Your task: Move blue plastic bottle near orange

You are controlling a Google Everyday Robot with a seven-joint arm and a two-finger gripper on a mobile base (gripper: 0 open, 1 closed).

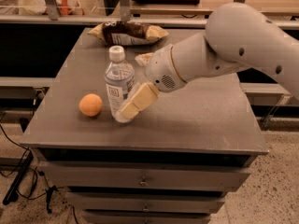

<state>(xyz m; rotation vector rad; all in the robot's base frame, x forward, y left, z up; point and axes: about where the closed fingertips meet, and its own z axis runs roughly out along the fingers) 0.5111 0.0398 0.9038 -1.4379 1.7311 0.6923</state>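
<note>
The blue plastic bottle [118, 84], clear with a white cap and a printed label, stands upright on the grey cabinet top [201, 111]. The orange [90, 105] lies just to the bottle's left, a small gap apart. My gripper [131, 86] reaches in from the right at the bottle's right side. Its jaws are spread: the near tan finger [138, 101] angles down in front of the bottle's base, and the far finger [144, 58] shows behind the bottle's shoulder. The bottle rests on the surface between them.
A brown-and-yellow snack bag [128, 33] lies at the back of the cabinet top. Drawers [145, 181] are below the front edge. Shelving and a counter stand behind. Cables [18, 181] trail on the floor at the left.
</note>
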